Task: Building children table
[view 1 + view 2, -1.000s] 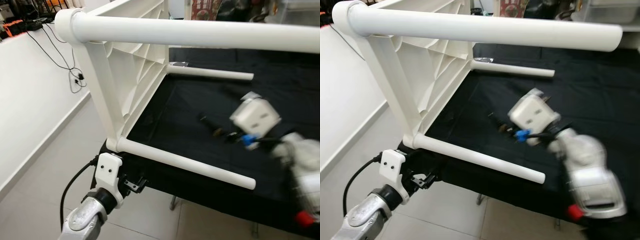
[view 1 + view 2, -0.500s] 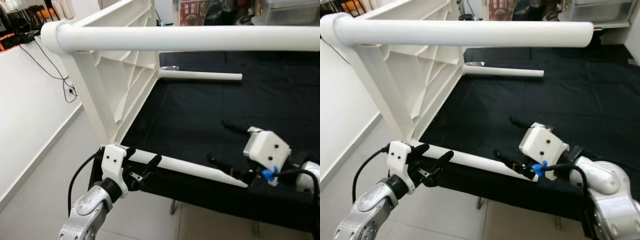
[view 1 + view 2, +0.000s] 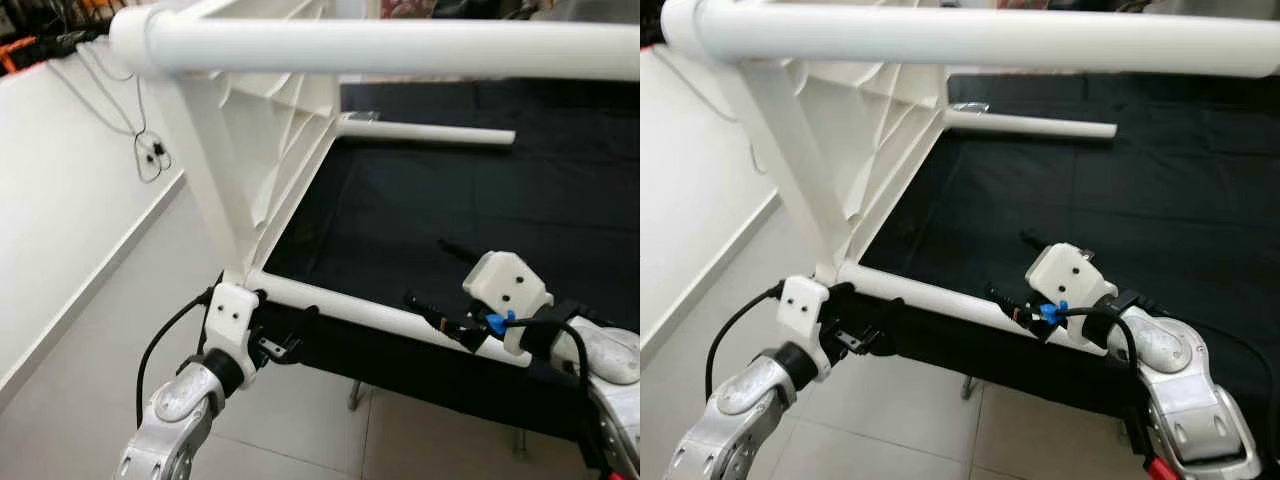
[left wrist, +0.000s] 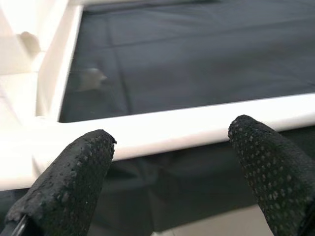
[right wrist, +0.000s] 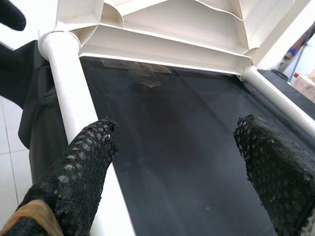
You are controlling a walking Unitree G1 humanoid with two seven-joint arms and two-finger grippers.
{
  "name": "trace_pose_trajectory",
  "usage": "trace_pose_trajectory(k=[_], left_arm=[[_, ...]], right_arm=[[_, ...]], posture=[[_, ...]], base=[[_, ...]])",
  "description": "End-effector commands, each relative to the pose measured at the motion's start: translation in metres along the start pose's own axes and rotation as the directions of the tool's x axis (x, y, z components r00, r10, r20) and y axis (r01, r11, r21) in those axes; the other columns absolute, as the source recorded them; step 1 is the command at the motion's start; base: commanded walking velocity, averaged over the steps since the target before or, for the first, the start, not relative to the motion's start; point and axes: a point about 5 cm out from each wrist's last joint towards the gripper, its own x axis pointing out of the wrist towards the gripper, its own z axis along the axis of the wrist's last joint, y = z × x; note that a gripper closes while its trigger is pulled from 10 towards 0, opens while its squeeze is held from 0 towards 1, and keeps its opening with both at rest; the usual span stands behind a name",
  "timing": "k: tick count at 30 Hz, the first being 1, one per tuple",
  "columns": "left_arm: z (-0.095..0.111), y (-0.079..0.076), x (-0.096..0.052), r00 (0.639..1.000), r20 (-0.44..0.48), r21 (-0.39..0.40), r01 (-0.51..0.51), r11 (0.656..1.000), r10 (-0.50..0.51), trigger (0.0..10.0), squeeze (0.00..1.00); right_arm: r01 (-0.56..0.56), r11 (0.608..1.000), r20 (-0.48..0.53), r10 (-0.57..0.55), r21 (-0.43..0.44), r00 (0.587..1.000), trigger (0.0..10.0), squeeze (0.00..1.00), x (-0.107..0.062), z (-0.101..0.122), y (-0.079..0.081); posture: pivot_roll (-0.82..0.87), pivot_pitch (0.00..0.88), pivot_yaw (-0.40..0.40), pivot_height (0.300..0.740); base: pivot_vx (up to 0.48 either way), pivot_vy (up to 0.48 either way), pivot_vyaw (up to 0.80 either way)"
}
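Observation:
The white children's table (image 3: 262, 130) lies on its side on a black-covered bench, its ribbed underside facing right. One leg (image 3: 400, 45) runs across the top of the view and another leg (image 3: 430, 132) lies at the back. The lower leg (image 3: 360, 312) runs along the bench's front edge. My left gripper (image 3: 285, 335) is open just below that leg's base; in the left wrist view the leg (image 4: 187, 125) runs crosswise past its fingertips. My right gripper (image 3: 1020, 272) is open at the leg's free end, one finger (image 5: 83, 162) beside the leg (image 5: 69, 88).
The black cloth (image 3: 480, 200) covers the bench, with bare cloth to the right of the tabletop. A white wall (image 3: 60, 200) with a hanging cable (image 3: 145, 150) stands at the left. Pale floor tiles (image 3: 330, 440) lie below the bench's front edge.
My right gripper swung down from above the cloth to the free end of the lower leg. My left gripper moved to the leg's base. The camera shifted slightly.

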Motion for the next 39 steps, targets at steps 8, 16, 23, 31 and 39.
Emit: trace_pose_trajectory(k=[8,16,23,31,39], left_arm=[[0.002,-0.01,-0.007,0.995,-0.018,0.009,0.101,0.995,-0.101,10.0,0.0],[0.001,-0.008,-0.005,0.996,-0.033,0.011,0.084,0.996,-0.083,10.0,0.0],[0.002,0.0,-0.002,0.998,-0.031,0.016,0.054,0.998,-0.053,10.0,0.0],[0.002,0.002,0.003,0.997,-0.029,0.024,0.067,0.997,-0.067,10.0,0.0],[0.005,0.0,0.008,0.996,-0.019,0.026,0.086,0.996,-0.086,10.0,0.0]], right_arm=[[0.116,0.993,-0.074,-0.117,-0.014,0.99,10.0,0.0,0.006,-0.015,-0.007],[0.23,0.973,-0.114,-0.232,-0.03,0.966,10.0,0.0,0.008,-0.017,-0.018],[0.179,0.983,0.042,-0.178,-0.025,0.983,10.0,0.0,-0.013,0.006,-0.047],[-0.041,0.999,0.195,0.036,0.022,0.98,0.0,0.0,-0.042,0.046,-0.051],[-0.025,1.0,0.275,0.028,-0.013,0.961,10.0,0.0,-0.057,0.07,-0.063]], posture=[[-0.08,0.101,0.086,0.74],[-0.08,0.098,0.084,0.74],[-0.1,0.096,0.088,0.74],[-0.11,0.089,0.094,0.74],[-0.12,0.073,0.109,0.74]], base=[[0.0,0.057,0.0],[0.0,0.0,0.0],[0.0,0.0,0.0],[0.0,0.0,0.0],[0.0,0.0,0.0]])
